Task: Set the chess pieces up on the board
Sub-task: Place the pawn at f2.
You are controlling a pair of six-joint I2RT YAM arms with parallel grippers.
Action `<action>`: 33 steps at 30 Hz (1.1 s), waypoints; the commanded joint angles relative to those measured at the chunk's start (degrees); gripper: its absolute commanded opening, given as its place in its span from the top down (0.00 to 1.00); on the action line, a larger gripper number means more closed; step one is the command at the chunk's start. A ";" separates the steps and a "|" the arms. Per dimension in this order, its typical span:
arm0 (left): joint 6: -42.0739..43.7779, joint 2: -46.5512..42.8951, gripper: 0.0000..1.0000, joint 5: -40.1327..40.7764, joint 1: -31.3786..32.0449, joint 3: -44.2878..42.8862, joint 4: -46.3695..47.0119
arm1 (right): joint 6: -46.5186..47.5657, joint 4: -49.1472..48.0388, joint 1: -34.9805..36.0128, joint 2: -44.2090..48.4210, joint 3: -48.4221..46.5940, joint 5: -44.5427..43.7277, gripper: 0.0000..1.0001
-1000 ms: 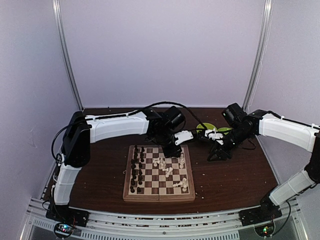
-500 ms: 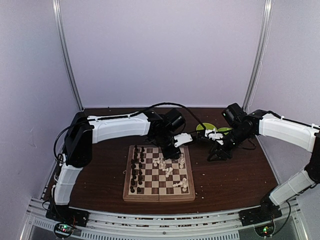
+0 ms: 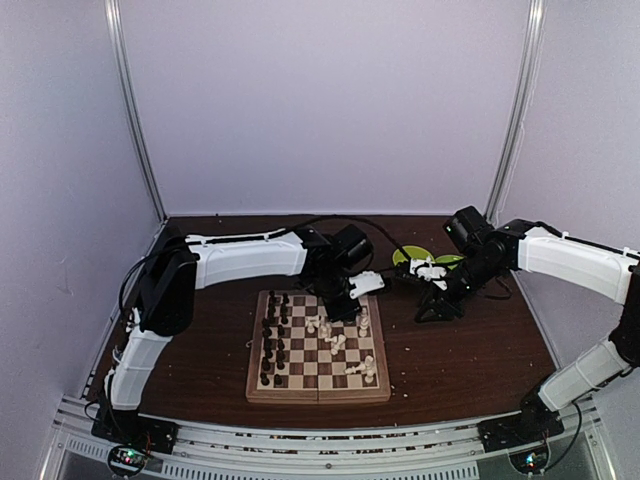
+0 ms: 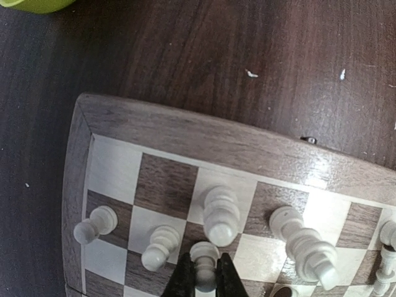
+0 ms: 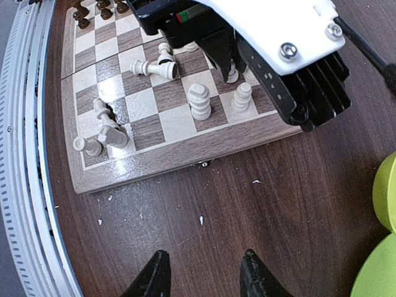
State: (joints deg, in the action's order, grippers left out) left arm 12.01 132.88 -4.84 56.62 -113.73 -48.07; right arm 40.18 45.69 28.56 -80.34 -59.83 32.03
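One white pawn (image 4: 204, 255) is pinched in the left gripper (image 4: 205, 281), low over the board (image 4: 185, 133). Other white pieces (image 4: 221, 216) stand just ahead of it, so it is best to release gently and lift straight up. Meanwhile the right gripper (image 5: 203, 272) hangs spread beside the board.

Wooden chessboard (image 3: 318, 392) on dark counter (image 3: 470, 360), dark chess pieces (image 3: 272, 340) lined along its left side, white chess pieces (image 3: 341, 340) scattered right, left hand (image 3: 344, 312) low over far squares, right hand (image 3: 435, 312) off-board near green dish (image 3: 408, 256)
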 commanded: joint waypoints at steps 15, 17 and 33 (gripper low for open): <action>-0.98 0.75 0.83 -1.23 -0.28 -1.98 0.17 | 0.42 0.98 -0.26 -0.70 -1.43 -0.39 0.61; -1.02 0.69 0.82 -1.22 -0.29 -1.98 0.17 | 0.42 1.02 -0.26 -0.71 -1.42 -0.39 0.61; -6.22 -18.51 0.65 4.86 -0.55 11.72 1.32 | 0.44 1.32 -0.26 -0.71 -1.54 -0.01 0.60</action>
State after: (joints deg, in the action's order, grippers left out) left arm 8.71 125.10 -1.63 56.55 -107.72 -48.36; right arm 40.58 46.26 28.56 -80.71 -59.86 32.05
